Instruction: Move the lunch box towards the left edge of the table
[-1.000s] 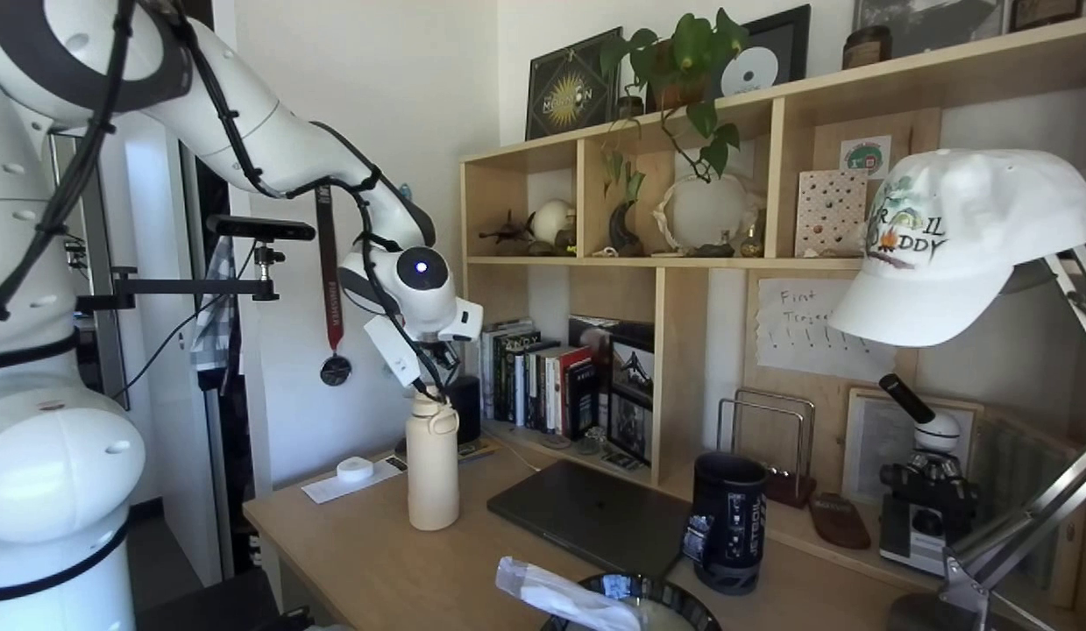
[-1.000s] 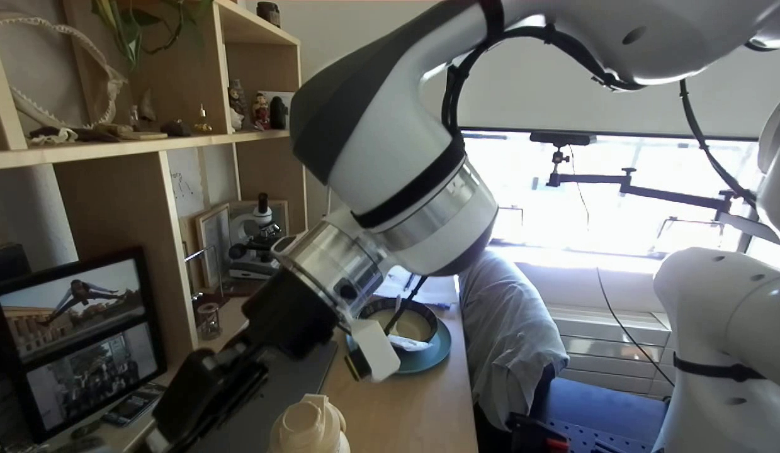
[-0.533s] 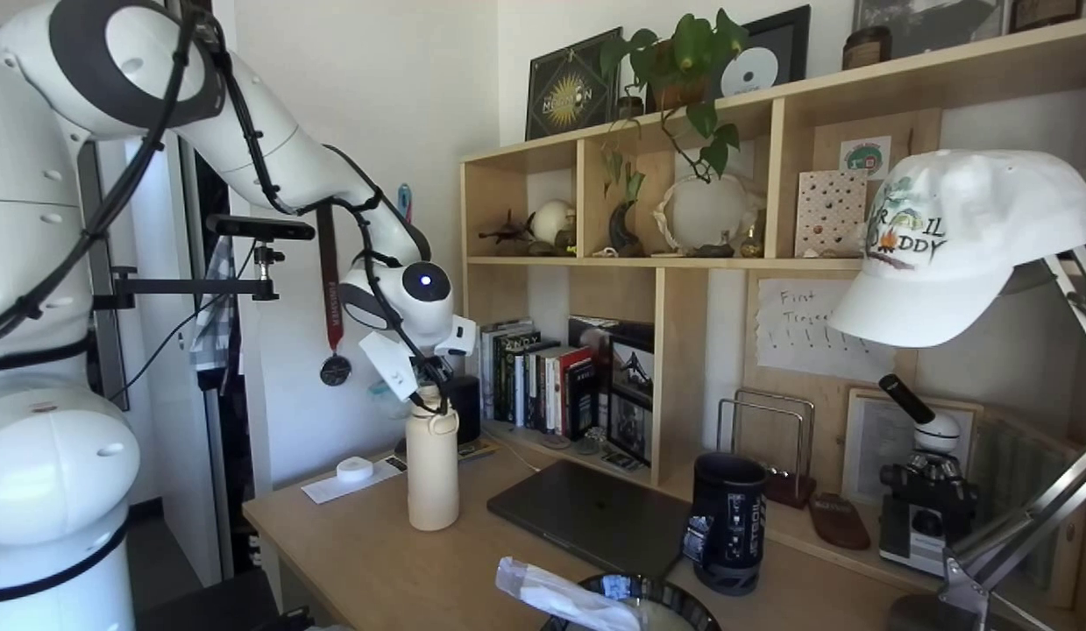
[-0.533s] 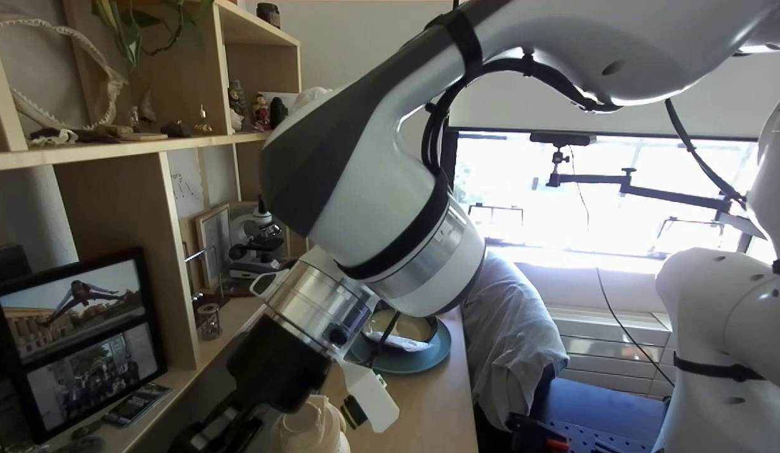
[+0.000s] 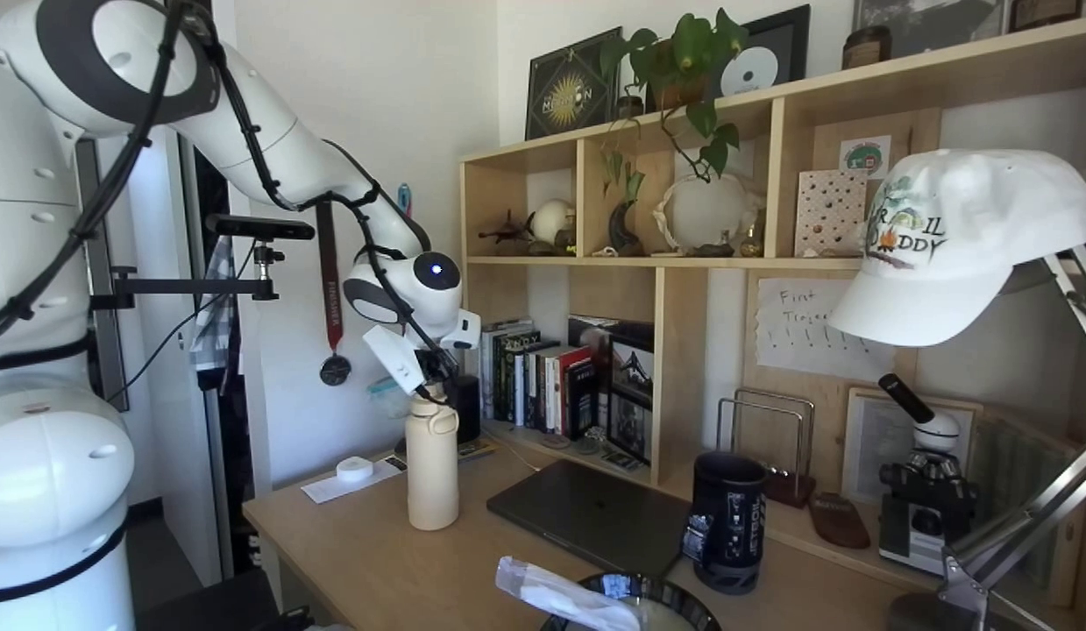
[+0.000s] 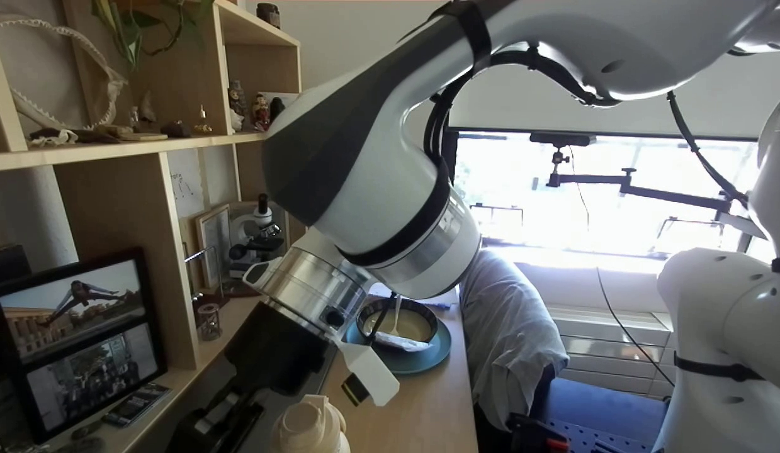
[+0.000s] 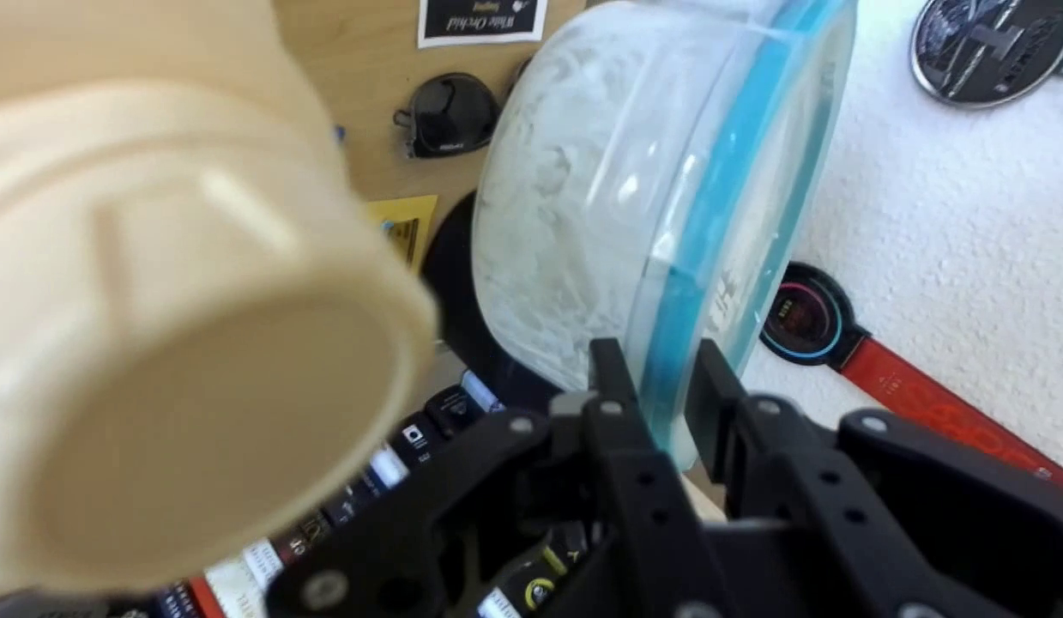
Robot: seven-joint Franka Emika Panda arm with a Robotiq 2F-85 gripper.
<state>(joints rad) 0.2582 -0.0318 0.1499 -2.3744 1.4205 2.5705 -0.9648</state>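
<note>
The lunch box, a translucent tub with a light blue rim, fills the middle of the wrist view. My gripper is closed around its rim, one finger on each side. The box is held tilted on its side in the air. In an exterior view a pale blue part of the lunch box shows behind the cream bottle's top. In an exterior view the gripper is low at the left and the box is hidden. The table lies below; it also shows in an exterior view.
The cream bottle stands upright close to my gripper and looms in the wrist view. A white round object on paper, a laptop, a black mug, a bowl on a blue plate and shelves with books surround it.
The arm has lowered and shifted in the exterior views, then risen slightly in the last half second. The blue edge of the lunch box has come into sight behind the bottle.
</note>
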